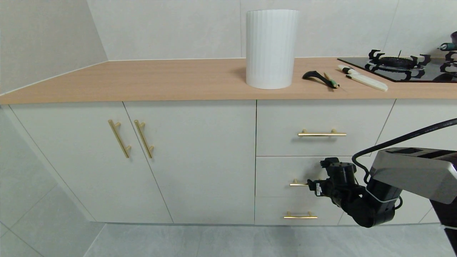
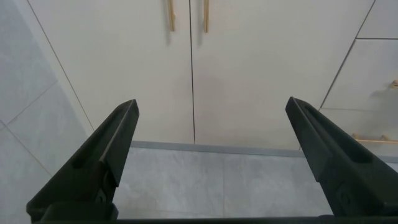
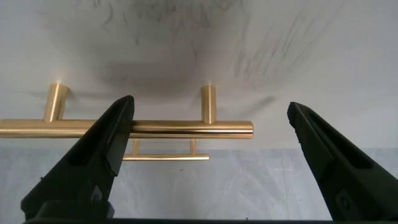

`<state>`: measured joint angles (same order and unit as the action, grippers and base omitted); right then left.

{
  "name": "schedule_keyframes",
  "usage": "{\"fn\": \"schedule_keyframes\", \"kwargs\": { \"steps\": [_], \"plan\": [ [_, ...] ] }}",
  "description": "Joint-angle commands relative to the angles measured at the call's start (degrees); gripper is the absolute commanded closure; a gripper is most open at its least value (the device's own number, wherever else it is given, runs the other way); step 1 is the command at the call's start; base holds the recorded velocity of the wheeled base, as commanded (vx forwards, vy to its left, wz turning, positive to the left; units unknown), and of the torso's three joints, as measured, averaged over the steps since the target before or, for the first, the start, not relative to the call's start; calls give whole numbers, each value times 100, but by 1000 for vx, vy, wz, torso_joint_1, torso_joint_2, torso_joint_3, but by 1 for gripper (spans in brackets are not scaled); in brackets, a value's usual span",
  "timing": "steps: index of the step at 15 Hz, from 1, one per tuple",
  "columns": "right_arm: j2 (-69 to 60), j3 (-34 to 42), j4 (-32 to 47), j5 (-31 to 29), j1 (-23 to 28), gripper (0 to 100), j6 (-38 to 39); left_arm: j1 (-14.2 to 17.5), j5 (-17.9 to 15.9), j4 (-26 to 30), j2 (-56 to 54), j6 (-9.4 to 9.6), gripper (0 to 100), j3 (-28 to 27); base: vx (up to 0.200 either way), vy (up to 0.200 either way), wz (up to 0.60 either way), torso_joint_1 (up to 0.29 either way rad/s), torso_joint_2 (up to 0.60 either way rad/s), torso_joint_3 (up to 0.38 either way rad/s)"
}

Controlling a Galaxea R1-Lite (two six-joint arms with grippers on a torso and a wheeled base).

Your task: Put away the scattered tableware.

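Note:
On the wooden counter lie a black-handled utensil, a thin green-tipped stick and a white knife, all to the right of a tall white ribbed container. My right gripper is low in front of the drawers, at the middle drawer's brass handle. In the right wrist view that gripper is open, and the handle's end lies between its fingers, untouched. My left gripper is open and holds nothing, facing the cabinet doors near the floor.
A black gas hob sits at the counter's far right. There are three drawers: top handle and bottom handle. Two cabinet doors with brass handles are at the left. Grey tiled floor lies below.

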<state>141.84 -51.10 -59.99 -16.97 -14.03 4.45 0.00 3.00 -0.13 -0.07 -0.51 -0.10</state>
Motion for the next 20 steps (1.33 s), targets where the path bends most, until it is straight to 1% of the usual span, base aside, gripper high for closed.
{"fn": "schedule_keyframes", "kwargs": {
  "steps": [1, 5, 8, 9, 10, 11, 12, 13, 14, 15, 16, 18, 19, 20],
  "plan": [
    [-25, 57, 31, 1, -3, 0, -14, 0, 8, -4, 7, -2, 0, 1, 0, 0, 0, 0, 0, 0],
    [-174, 144, 269, 18, -3, 0, -14, 0, -1, -4, 7, -2, 0, 1, 0, 0, 0, 0, 0, 0],
    [-921, 478, 664, 80, -12, 0, -6, 0, -1, -4, 7, -2, 0, 1, 0, 0, 0, 0, 0, 0],
    [-1712, 663, 1358, 291, -56, 0, 12, 0, 8, -4, 7, -2, 0, 1, 0, 0, 0, 0, 0, 0],
    [-2301, 689, 2009, 502, -109, 0, 56, 0, -1, -4, 7, -2, 0, 1, 0, 0, 0, 0, 0, 0],
    [-2986, 663, 2861, 774, -144, 0, 161, 0, 8, -4, 7, -2, 0, 1, 0, 0, 0, 0, 0, 0],
    [-3505, 602, 3468, 1011, -196, 0, 232, 0, 8, -4, 7, -2, 0, 1, 0, 0, 0, 0, 0, 0],
    [-4120, 470, 4180, 1249, -232, 0, 285, 0, 8, -4, 7, -2, 0, 1, 0, 0, 0, 0, 0, 0],
    [-4762, 241, 4953, 1328, -240, 0, 302, 0, 8, -4, 7, -2, 0, 1, 0, 0, 0, 0, 0, 0],
    [-5113, 21, 5428, 1337, -240, 0, 293, 0, 8, -4, 7, -2, 0, 1, 0, 0, 0, 0, 0, 0],
    [-5228, -418, 5858, 1354, -232, 0, 276, 0, 8, -4, 7, -2, 0, 1, 0, 0, 0, 0, 0, 0],
    [-4762, -1367, 6526, 1310, -188, 0, 276, 0, 8, 5, 7, -2, 0, 1, 0, 0, 0, 0, 0, 0],
    [-4507, -1578, 6632, 1310, -109, 0, 293, 0, -1, -4, 7, -2, 0, 1, 0, 0, 0, 0, 0, 0],
    [-4402, -1569, 6623, 1354, -65, 0, 320, 0, -1, -4, 7, -2, 0, 1, 0, 0, 0, 0, 0, 0]
  ]
}}
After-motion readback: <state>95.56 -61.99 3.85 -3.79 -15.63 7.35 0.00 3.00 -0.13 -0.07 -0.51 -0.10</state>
